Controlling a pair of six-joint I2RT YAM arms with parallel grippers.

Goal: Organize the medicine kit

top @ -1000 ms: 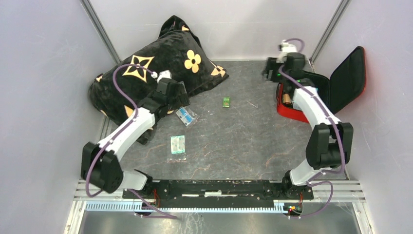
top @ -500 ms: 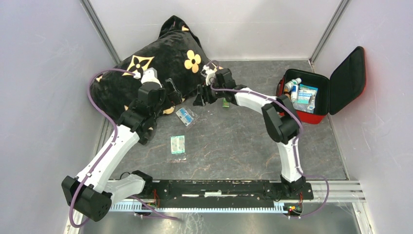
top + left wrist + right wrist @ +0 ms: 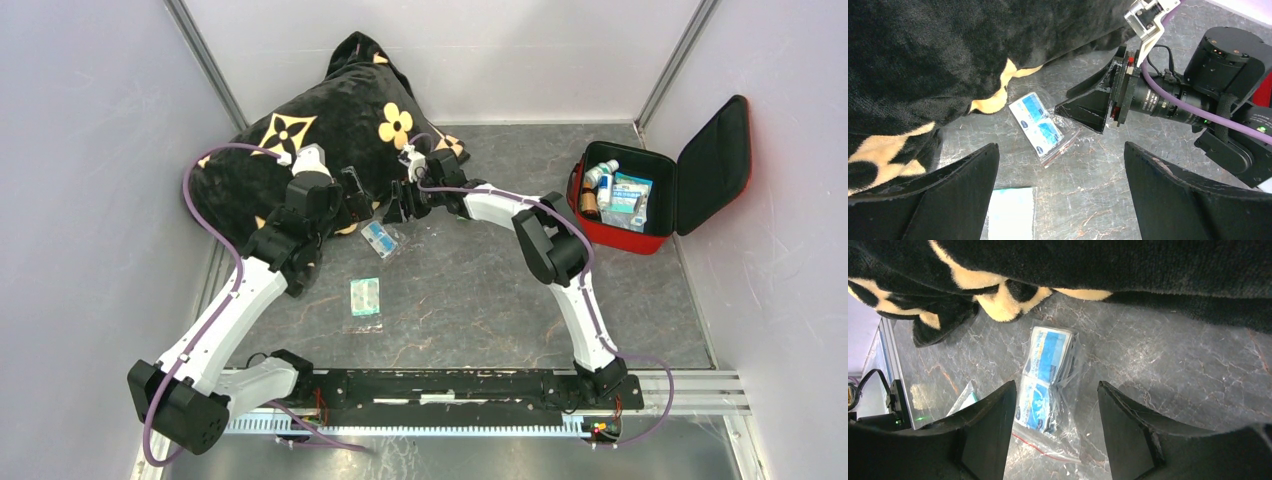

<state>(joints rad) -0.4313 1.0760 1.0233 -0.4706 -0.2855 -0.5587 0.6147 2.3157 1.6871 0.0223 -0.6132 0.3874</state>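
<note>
Grey bench (image 3: 480, 290), pillow (image 3: 340, 100) upper left: lower your open right jaws astride the sachet bag (image 3: 1048, 375), clear of the pillow, then close. Left jaws stand wide open.

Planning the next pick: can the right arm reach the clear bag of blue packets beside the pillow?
Probably yes. The right arm extends to the clear bag, its open jaws stand on either side of it, and the pillow does not cover it.

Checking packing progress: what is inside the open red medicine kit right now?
The medicine kit holds a white bottle, a small brown item and a blue-and-white box. Anything beneath them is hidden.
</note>
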